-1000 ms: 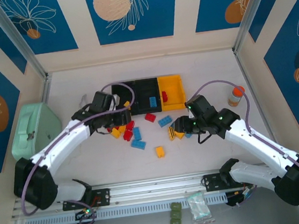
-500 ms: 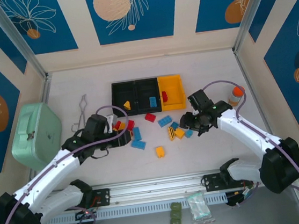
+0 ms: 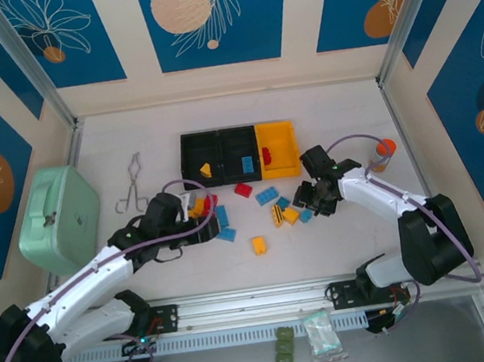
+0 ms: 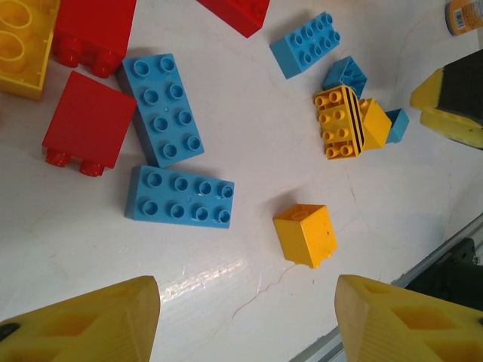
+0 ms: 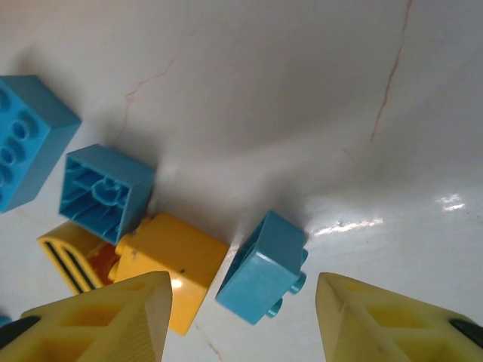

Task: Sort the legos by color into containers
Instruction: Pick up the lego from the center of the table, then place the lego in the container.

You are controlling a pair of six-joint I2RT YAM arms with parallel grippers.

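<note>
White surface [image 3: 330, 110] is carrying scattered legos [image 3: 267, 195] between both arms, with the containers [image 3: 256, 129] sitting in a row well beyond the fingers. Left fingers [image 4: 83, 320] are standing wide apart, holding nothing. A small yellow brick [image 4: 306, 235] is lying tipped between and just ahead of them. Further ahead, one long blue brick [image 4: 181, 197] is lying crosswise to the fingers, studs up. A second blue brick [image 4: 162, 109] is pointing its long axis away. Right fingers [image 5: 98, 317] are parted too, gripping nothing. A small blue brick [image 5: 264, 265] is lying on its side between them, studs pointing sideways toward one finger, with a plain yellow brick [image 5: 170, 268] just beside it.
</note>
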